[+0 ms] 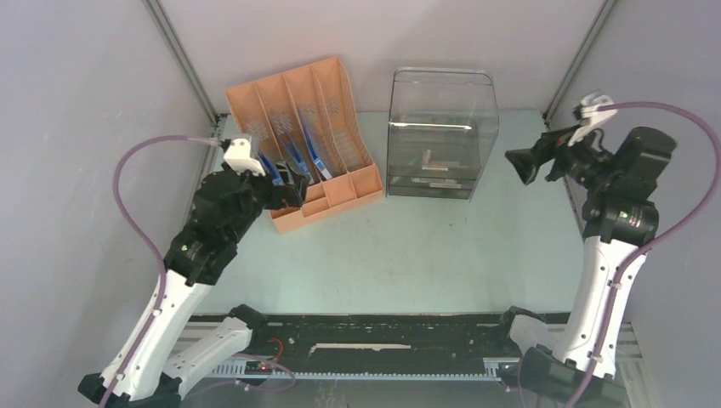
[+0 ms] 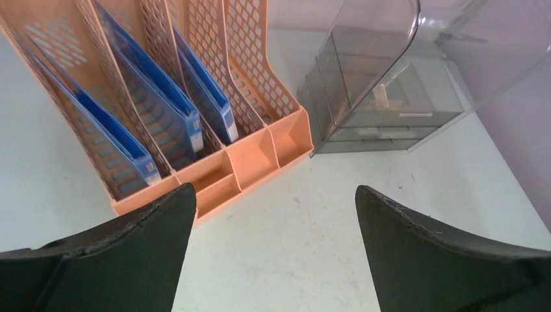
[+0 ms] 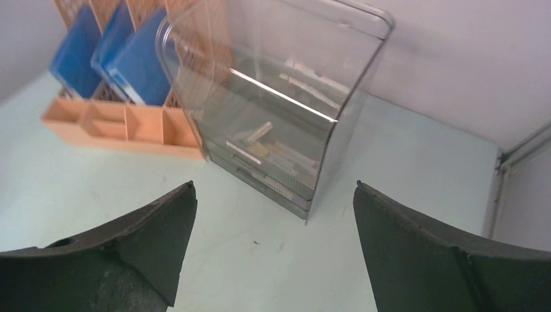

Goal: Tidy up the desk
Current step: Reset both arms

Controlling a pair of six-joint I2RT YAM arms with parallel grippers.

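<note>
The desk (image 1: 408,255) fills the centre of the overhead view, carrying an orange file rack (image 1: 306,110) with three blue folders (image 2: 153,84) at 11 o'clock and a clear drawer unit (image 1: 438,127) holding small items at 1 o'clock. Every visible item sits in a container, so the tidying appears complete or nearly so. The left gripper (image 2: 274,188), at 9 o'clock beside the rack, and the right gripper (image 3: 274,185), at 2 o'clock, both gape wide, grasping nothing.

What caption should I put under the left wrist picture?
Open left gripper facing an orange rack with blue folders, clear box beside it.
</note>
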